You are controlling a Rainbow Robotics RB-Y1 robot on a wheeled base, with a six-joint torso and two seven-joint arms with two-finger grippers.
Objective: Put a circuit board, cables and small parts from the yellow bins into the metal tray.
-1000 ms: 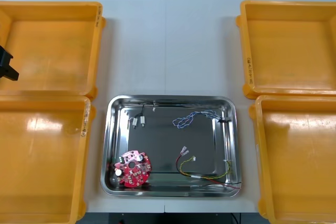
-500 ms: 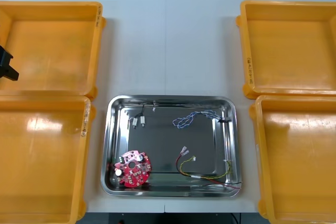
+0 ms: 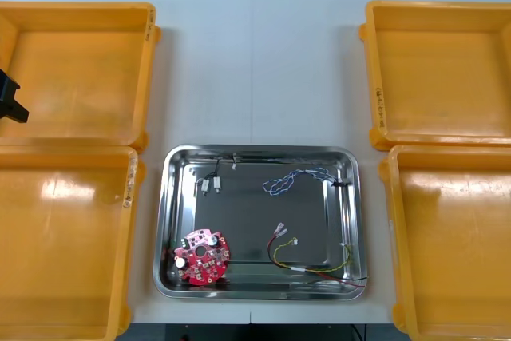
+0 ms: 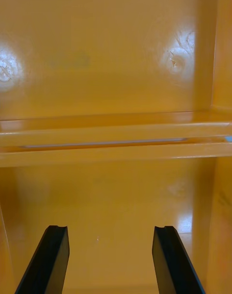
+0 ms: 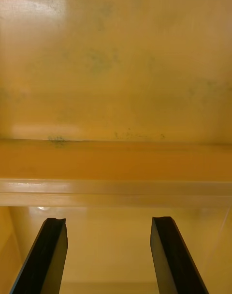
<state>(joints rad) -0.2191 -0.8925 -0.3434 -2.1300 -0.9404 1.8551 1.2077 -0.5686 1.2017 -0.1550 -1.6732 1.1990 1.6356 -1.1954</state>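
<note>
The metal tray (image 3: 259, 149) sits at the table's near middle. Inside it, a round red circuit board (image 3: 202, 257) lies in the near left corner. A twisted blue and white cable (image 3: 295, 180) is at the far right, and a black cable (image 3: 214, 172) with small metal parts (image 3: 210, 185) at the far left. A red and yellow cable (image 3: 307, 265) lies along the near right. My left gripper (image 5: 108, 221) is open above a bin rim (image 5: 116, 185), nothing between its fingers. My right gripper (image 4: 110, 228) is open over a bin floor, near two bin rims (image 4: 116, 134).
Two yellow bins stand on the left (image 3: 80, 12) (image 3: 72, 153) and two on the right (image 3: 439, 5) (image 3: 447, 152), all bare inside. A black part of my left arm (image 3: 9, 97) shows at the far left bin's outer edge. Bare table lies beyond the tray.
</note>
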